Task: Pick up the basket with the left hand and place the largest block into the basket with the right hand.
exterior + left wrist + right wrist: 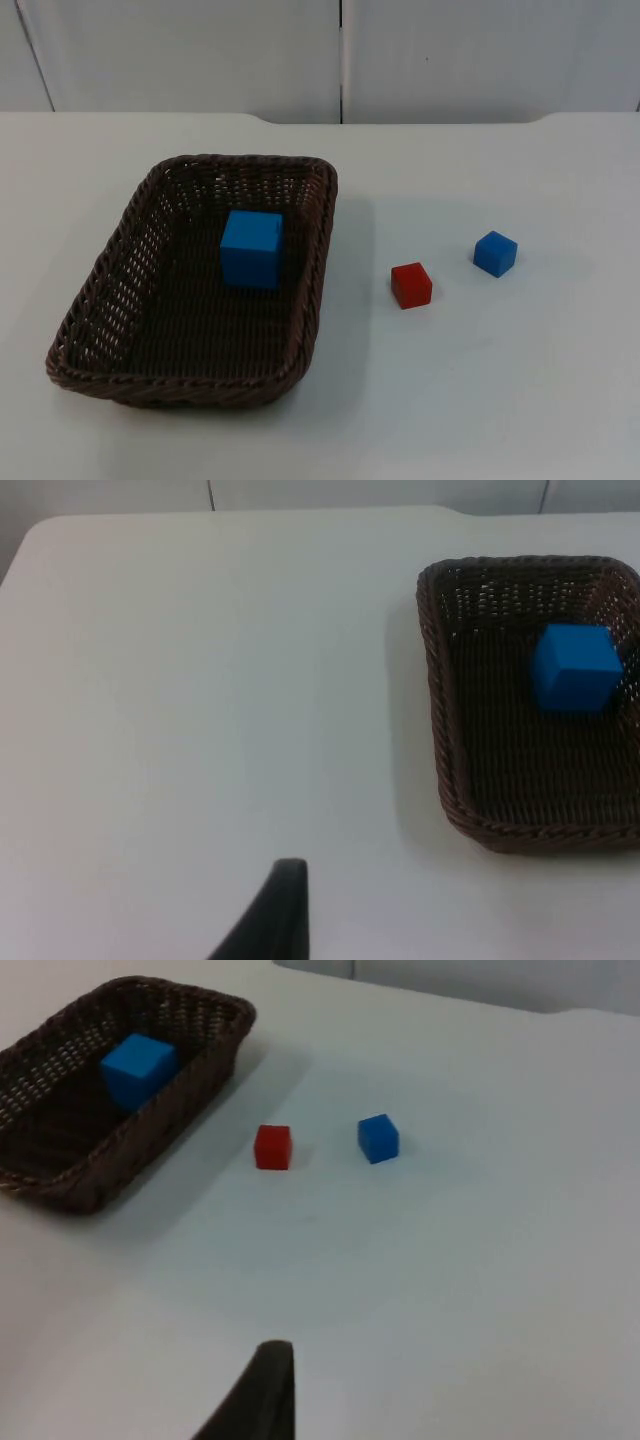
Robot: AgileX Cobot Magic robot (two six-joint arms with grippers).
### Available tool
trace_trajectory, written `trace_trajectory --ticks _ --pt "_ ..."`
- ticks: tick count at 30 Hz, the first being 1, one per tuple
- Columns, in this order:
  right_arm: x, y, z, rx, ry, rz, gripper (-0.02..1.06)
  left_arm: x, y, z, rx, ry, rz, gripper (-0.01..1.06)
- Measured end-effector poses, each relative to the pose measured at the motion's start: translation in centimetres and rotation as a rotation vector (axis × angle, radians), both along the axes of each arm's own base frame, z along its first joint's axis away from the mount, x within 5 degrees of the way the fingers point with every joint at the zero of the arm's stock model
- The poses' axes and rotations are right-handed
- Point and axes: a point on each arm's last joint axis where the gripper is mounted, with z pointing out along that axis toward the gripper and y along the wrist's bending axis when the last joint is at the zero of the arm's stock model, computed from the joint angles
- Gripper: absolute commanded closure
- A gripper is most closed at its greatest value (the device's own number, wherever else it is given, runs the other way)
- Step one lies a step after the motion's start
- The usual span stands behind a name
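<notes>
- Left gripper (285, 920): one black fingertip is seen above bare table, well apart from the basket; whether it is wide or narrow cannot be told.
- Right gripper (265, 1395): again one fingertip is seen, held back from both small blocks; its spread cannot be told either.
- The left arm is judged to be waiting; the right arm is moving.
- A brown wicker basket (120, 300) is set toward the left edge of the white table (520, 400), resting flat.
- The big blue block (251, 248) is already lying inside it, near the far wall.
- A red block (411, 285) and a small blue block (495, 253) are left on the table just right of the basket.
- The basket is judged light and fairly stiff, best pinched over its rim; the block looks rigid and is best taken by two flat opposite faces.
</notes>
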Motion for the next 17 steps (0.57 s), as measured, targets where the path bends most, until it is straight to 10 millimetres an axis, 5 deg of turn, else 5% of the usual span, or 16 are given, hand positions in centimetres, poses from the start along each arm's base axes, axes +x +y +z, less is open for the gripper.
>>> trace_trajectory --ticks 17 --pt "-0.04 0.24 0.00 0.000 0.000 -0.307 -0.01 0.00 0.00 0.00 0.000 0.000 0.000 0.00"
